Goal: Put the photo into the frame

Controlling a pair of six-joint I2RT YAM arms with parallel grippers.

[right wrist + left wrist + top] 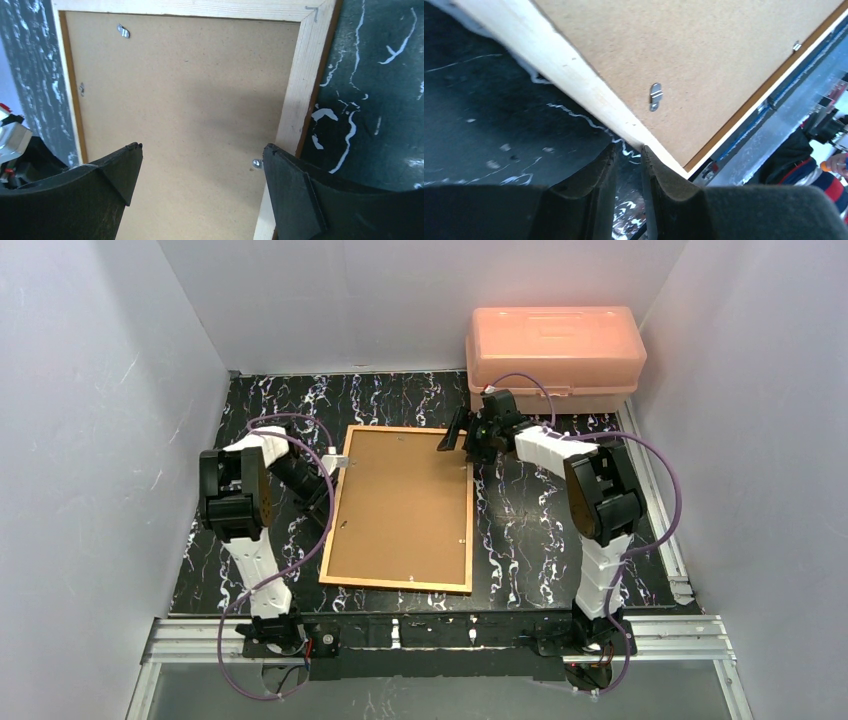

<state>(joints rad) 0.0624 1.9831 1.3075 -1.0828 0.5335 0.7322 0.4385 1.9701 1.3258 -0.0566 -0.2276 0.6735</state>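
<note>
**Frame lies back up on the bench**

From above, the frame (395,584) lies flat on the black bench (520,540) with its back side up. The brown backing board (405,505) sits in it. The left gripper (333,466) is by the frame's left side. The right gripper (465,440) is by the far right corner. A pink box (555,345) stands behind.

In the left wrist view, the fingers (606,170) are close together with a thin gap. They hold nothing and are just beside the frame's pale rail.

In the right wrist view, the right gripper is spread wide and empty. It is above the board and one rail, near a small metal clip (256,163).
</note>
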